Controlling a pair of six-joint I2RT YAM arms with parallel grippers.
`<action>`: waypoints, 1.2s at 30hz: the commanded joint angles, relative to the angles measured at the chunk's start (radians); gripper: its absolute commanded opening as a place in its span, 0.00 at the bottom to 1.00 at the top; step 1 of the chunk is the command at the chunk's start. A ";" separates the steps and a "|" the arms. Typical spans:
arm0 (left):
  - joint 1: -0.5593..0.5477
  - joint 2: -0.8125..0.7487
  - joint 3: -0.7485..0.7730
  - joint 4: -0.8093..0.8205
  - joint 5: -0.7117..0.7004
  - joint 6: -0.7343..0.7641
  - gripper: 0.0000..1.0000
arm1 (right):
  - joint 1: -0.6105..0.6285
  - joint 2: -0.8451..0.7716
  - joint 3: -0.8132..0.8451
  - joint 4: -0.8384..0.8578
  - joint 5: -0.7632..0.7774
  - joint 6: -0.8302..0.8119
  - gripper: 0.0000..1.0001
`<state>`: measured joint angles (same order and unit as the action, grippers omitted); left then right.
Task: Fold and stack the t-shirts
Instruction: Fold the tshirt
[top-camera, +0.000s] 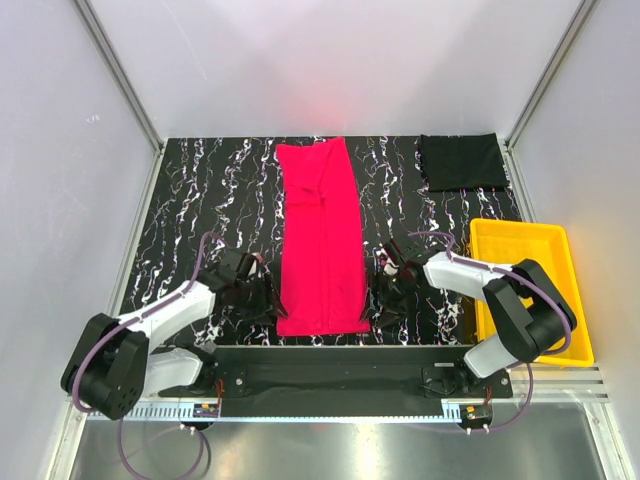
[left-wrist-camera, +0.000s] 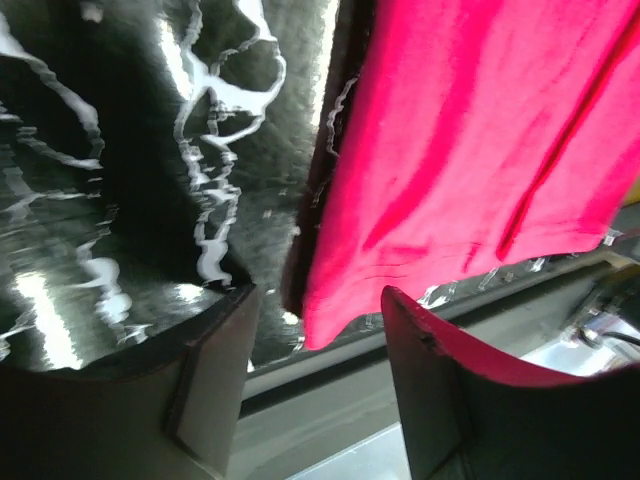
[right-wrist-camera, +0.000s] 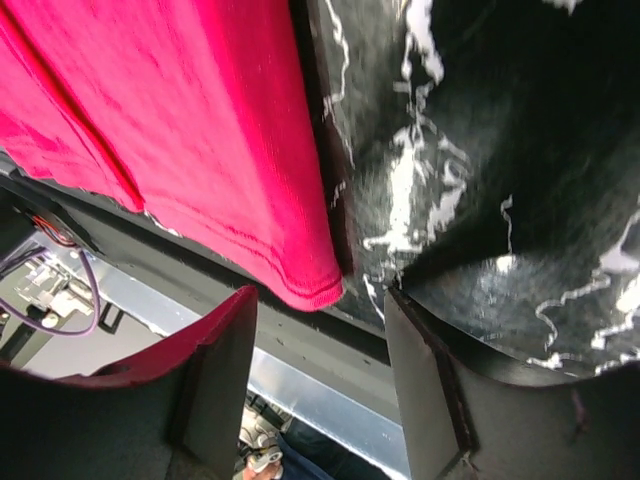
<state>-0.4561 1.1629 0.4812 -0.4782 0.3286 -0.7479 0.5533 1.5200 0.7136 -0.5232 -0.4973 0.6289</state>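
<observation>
the red t-shirt (top-camera: 320, 240) lies in the middle of the surface (top-camera: 200, 200) as a long narrow strip, already folded in along its length, its long axis running from the far edge to the near edge. the black t-shirt (top-camera: 462, 162) lies folded at the far right corner, well apart from it, and the yellow tray (top-camera: 520, 240) sits on the right, nearer the robot.

the two arms bracket the near end of the red strip. the left jaws sit just beside its near left corner, the right jaws just beside its near right corner. in each wrist view the hem corner shows ahead of the fingertips, in line with the gap, close but not pinched. both pairs stand clearly parted and hold nothing.

so the cloth lies inward of each pair: to the right of the left jaws, to the left of the right jaws, and each arm is the nearer one for its own corner. judging from this, the step in hand is a grasp of the two near corners, so the near end can be carried along the strip's long axis and laid over the far end. that would call for both pairs to take the hem evenly; a hold on one corner alone would likely skew the fold.
</observation>
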 joint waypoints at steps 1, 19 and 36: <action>-0.003 0.037 -0.021 0.091 0.024 -0.013 0.57 | -0.012 0.025 -0.005 0.074 0.009 0.000 0.60; -0.004 0.021 -0.156 0.173 0.191 -0.090 0.14 | -0.016 0.026 -0.121 0.166 -0.073 0.054 0.25; -0.041 0.052 -0.024 0.178 0.340 -0.116 0.00 | -0.023 -0.028 0.018 0.089 -0.129 0.131 0.00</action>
<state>-0.4915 1.1893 0.4267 -0.3069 0.6037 -0.8482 0.5385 1.4899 0.6788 -0.4015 -0.6144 0.7631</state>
